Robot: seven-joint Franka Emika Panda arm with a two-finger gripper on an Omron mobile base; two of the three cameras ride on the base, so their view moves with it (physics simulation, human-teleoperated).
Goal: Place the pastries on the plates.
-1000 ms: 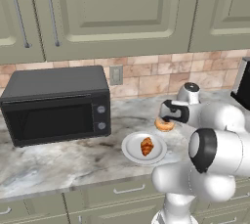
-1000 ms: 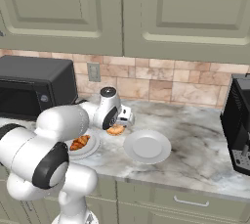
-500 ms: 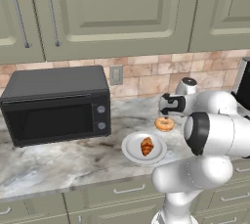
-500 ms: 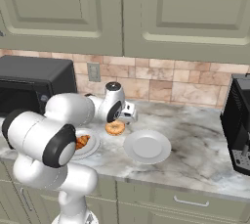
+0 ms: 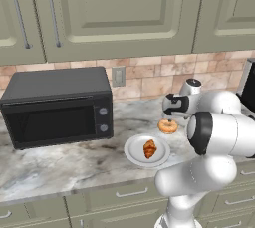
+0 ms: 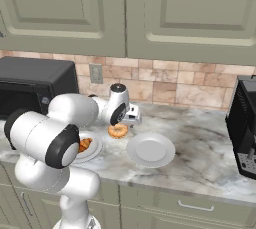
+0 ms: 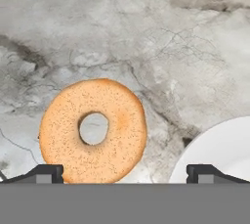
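A golden ring doughnut lies flat on the marble counter. My gripper hovers just above it, open and holding nothing. In the hand view the doughnut sits left of centre, close to the left fingertip, with my gripper spread wider than the pastry. The croissant rests on one white plate. A second plate stands bare to the doughnut's right. A plate rim shows at the hand view's lower right.
A black microwave stands on the counter to the left. A dark coffee machine is at the right end. Brick backsplash with an outlet lies behind, and cabinets hang above.
The arm's elbow has swung up and to the right, and the hand has shifted slightly over the doughnut. The jaws stay open. Neither pastry has moved.
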